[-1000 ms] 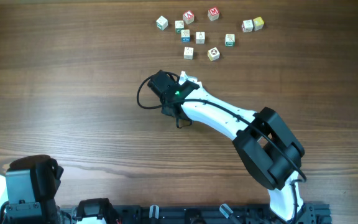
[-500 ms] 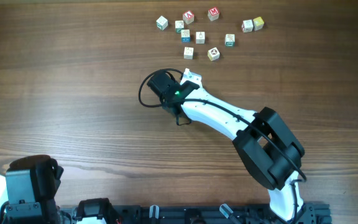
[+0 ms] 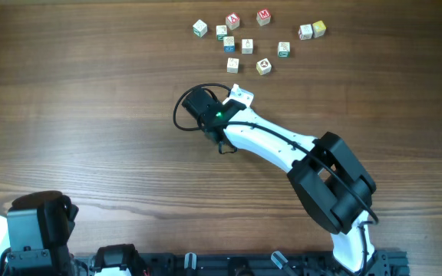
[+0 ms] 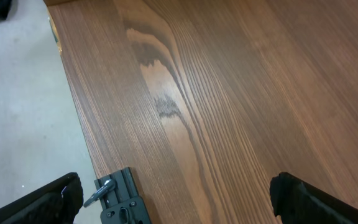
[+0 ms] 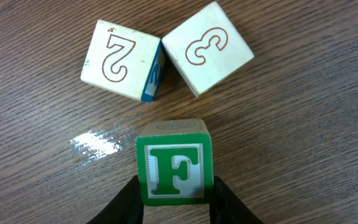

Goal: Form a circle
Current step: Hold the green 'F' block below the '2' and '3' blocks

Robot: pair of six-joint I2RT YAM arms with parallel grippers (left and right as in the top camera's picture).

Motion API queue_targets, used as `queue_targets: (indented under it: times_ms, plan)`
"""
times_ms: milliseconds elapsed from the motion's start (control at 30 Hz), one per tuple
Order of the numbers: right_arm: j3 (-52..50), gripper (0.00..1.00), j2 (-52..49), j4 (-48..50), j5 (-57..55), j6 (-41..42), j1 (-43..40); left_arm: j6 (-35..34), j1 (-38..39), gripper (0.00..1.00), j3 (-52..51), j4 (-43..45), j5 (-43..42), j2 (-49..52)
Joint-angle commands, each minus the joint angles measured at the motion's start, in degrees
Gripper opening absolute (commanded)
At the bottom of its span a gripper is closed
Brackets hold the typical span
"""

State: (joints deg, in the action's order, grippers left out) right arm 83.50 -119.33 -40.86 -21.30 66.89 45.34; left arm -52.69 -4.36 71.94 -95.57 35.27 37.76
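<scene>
Circle [image 5: 148,65] is at present a tight group of three small wooden cubes on the worktop [image 5: 303,143], under and just ahead of the right hand [image 5: 174,196]. No ring shape exists yet.

Nearest the base, the left hand [image 4: 179,208] hangs over bare worktop. Its jaws are spread fully and nothing is between them.

Farther out, the right hand has its jaws drawn partly in and clamped on the green F cube [image 5: 174,165], one finger [image 5: 129,205] on each side face. Whether that cube rests on the worktop or is lifted cannot be told. Just beyond it, and apart from it, lie the 2 cube [image 5: 117,59] and the 3 cube [image 5: 207,46]. These two touch, or nearly touch, at one corner.

At the far edge of the worktop lie the loose cubes [image 3: 247,46], apart from the hand.

Handling, as judged:
- Each cube is light, rigid and not fragile.
- The painted faces are probably smooth, so a cube may slide on the wood or twist in a skewed grip.
- Take hold on two opposite flat faces with the jaws square to them, never on edges or corners.

Count:
- Cubes in the group: three (one green-faced, two pale-faced).
- Loose cubes in the overhead view: eleven.
- Hands: two.
</scene>
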Motion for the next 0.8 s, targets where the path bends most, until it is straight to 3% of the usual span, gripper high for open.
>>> queue_targets:
  times_ms: [0,767]
  plan:
    - [0.00,0.32,-1.33,0.07,-1.84,1.18,-0.37,-0.70,-0.42,1.00,-0.04,0.13,0.17,-0.11]
    - [0.00,0.32,-1.33,0.98,-0.37,0.57,-1.22,-0.70,-0.42,1.00,-0.04,0.13,0.17,-0.11]
